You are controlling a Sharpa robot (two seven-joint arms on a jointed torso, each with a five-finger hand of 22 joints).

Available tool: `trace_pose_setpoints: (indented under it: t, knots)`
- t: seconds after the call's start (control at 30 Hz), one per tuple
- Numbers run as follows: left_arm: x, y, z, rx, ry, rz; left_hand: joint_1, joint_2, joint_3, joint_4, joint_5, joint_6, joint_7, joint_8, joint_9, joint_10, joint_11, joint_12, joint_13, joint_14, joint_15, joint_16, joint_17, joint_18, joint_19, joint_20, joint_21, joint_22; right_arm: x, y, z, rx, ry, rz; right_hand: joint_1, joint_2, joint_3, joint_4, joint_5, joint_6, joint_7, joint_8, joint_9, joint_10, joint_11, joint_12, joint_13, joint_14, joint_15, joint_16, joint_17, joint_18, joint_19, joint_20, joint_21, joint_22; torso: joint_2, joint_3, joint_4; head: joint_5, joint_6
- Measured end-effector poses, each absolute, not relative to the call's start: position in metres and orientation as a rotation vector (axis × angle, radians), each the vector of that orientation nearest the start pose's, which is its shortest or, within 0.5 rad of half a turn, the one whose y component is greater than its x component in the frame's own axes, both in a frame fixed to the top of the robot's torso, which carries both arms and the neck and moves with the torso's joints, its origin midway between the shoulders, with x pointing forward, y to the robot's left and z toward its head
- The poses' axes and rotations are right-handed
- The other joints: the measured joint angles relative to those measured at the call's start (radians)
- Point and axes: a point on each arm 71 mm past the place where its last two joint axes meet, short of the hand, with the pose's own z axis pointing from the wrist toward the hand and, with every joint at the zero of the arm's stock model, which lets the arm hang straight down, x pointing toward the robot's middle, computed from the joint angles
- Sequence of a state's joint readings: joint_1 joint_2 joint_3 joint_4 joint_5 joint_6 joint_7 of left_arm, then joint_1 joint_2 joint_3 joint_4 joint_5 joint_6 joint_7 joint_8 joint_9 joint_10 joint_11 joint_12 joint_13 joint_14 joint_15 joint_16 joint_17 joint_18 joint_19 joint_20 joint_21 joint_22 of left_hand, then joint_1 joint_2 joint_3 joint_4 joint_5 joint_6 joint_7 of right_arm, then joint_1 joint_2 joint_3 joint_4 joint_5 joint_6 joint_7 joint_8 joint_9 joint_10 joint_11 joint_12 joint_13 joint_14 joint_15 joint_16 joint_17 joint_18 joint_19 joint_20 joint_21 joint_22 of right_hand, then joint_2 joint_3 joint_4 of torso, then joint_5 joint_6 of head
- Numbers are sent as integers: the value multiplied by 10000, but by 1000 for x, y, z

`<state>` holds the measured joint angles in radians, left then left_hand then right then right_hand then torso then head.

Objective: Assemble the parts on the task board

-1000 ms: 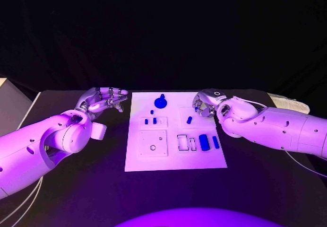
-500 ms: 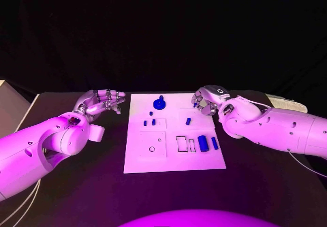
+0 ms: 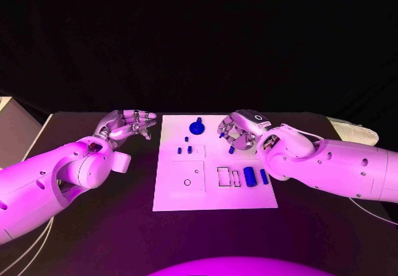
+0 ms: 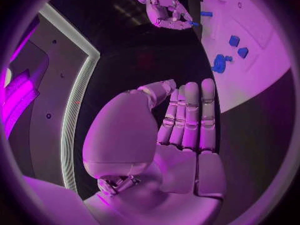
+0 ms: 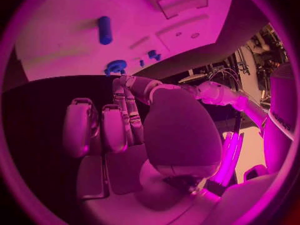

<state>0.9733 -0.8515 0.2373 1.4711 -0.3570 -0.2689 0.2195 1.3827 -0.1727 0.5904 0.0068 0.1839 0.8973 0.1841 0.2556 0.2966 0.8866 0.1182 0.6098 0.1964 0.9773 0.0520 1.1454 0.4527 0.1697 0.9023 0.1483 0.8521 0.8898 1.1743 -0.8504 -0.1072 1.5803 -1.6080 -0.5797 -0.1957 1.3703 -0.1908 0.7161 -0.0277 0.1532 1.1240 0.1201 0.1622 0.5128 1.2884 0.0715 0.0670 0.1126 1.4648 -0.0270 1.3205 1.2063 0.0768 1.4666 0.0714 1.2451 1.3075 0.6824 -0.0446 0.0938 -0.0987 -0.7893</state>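
Note:
The white task board (image 3: 214, 196) lies mid-table, also seen in the left wrist view (image 4: 265, 65) and the right wrist view (image 5: 69, 35). A round blue knob part (image 3: 196, 127) stands near its far edge, with small blue pegs (image 3: 184, 150) below it. Two longer blue parts (image 3: 249, 174) lie at its right side. My right hand (image 3: 240, 131) hovers over the board's far right area, fingers curled, and seems to pinch a small blue part (image 3: 222, 129) at its fingertips (image 4: 195, 23). My left hand (image 3: 129, 123) hangs beside the board's far left corner, fingers together and part curled, holding nothing.
Empty recesses (image 3: 223, 176) and a square plate with holes (image 3: 187, 175) sit in the board's middle. A pale object (image 3: 355, 130) lies at the table's right edge and a light box (image 3: 10, 118) at the left edge. Black table surrounds the board.
My right hand has moved left from the board's right edge to over its far right area, carrying the small blue part. The left hand has barely moved.

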Motion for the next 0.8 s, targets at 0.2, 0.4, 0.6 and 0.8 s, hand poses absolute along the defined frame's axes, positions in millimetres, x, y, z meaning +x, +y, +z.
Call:
trace_pose_setpoints:
  t: [0.2,0.4,0.6,0.8]
  knots:
    - [491,230,-198,-9850,15127,-14149,0,0,0,0,0,0,0,0,1,0,0,0,1,0,0,0,0,-1,0,0,0,0,444,-162,-206,-1960,14823,6816,-4,3,2,3,40,0,0,-1,4,1,-1,0,0,0,0,0,-12,0,0,0,-1,0,-10,-18,15,179,-50]
    - [489,228,-198,-9847,15160,-14215,0,0,0,0,0,0,0,0,1,0,0,0,-13,0,0,0,-11,-1,0,0,0,1,431,-141,-218,-2320,14958,7272,-23,22,57,3,40,0,0,-16,3,2,-2,-1,-3,0,1,0,-24,1,-1,1,-1,-1,-15,-22,24,335,-99]
    - [489,226,-198,-9843,15182,-14271,0,0,0,0,0,0,0,0,1,0,0,0,-13,0,0,0,-11,-1,0,0,0,1,421,-123,-234,-2632,15198,7539,-30,27,59,4,39,0,1,-34,1,20,-20,-13,-5,1,1,-1,-64,1,-1,1,-1,-2,-13,-22,11,449,-160]
    - [488,225,-198,-9842,15201,-14304,0,0,0,0,0,0,0,0,1,0,0,0,-13,0,0,-37,-11,-1,0,0,-36,-3,418,-118,-243,-2837,15484,7498,-30,26,58,4,38,-1,2,8,3,23,-23,-17,-8,1,1,-1,-84,1,-2,1,-2,-2,2,-16,13,508,-240]
